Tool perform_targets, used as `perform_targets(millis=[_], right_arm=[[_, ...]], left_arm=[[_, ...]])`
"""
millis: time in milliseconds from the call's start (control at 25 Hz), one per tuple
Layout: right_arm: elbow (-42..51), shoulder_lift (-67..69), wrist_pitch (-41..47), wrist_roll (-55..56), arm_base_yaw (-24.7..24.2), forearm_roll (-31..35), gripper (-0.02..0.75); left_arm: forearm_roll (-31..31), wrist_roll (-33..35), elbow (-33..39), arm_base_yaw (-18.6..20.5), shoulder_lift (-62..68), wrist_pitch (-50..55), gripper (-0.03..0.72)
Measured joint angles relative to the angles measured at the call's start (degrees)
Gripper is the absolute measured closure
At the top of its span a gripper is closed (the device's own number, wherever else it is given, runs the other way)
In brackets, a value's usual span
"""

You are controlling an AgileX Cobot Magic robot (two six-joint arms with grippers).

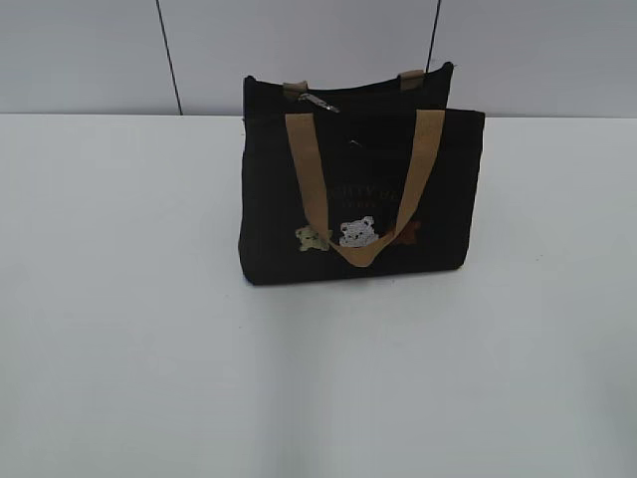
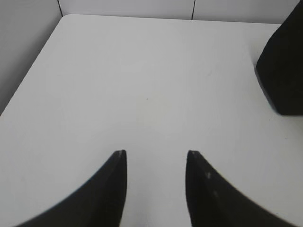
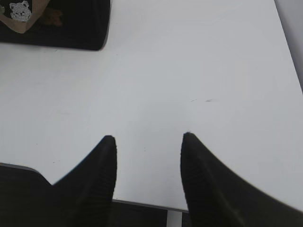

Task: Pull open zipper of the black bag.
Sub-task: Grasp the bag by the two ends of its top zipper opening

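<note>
Zipper (image 1: 318,102) with its small silvery pull tab lies on the top edge of the black bag (image 1: 269,199), which stands upright on the white table (image 1: 119,329) near the far wall. Left gripper (image 2: 155,153) and right gripper (image 3: 147,138) both hang over bare table with their jaws apart, holding nothing, well away from the bag.

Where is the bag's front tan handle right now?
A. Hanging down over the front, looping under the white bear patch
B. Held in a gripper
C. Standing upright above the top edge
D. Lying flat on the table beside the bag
A: in the exterior view the front tan handle droops down the black bag, its loop passing under the white bear patch.
</note>
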Motion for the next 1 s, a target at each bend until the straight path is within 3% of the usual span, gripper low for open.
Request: perform_targets(millis=[880,1000], right_arm=[[0.0,0.0,0.0,0.0,0.0,0.0,0.398],[0.0,0.0,0.0,0.0,0.0,0.0,0.398]], left_arm=[[0.0,0.0,-0.1,0.0,0.0,-0.1,0.377],[0.0,0.0,-2.2,0.0,0.0,-4.0,0.377]])
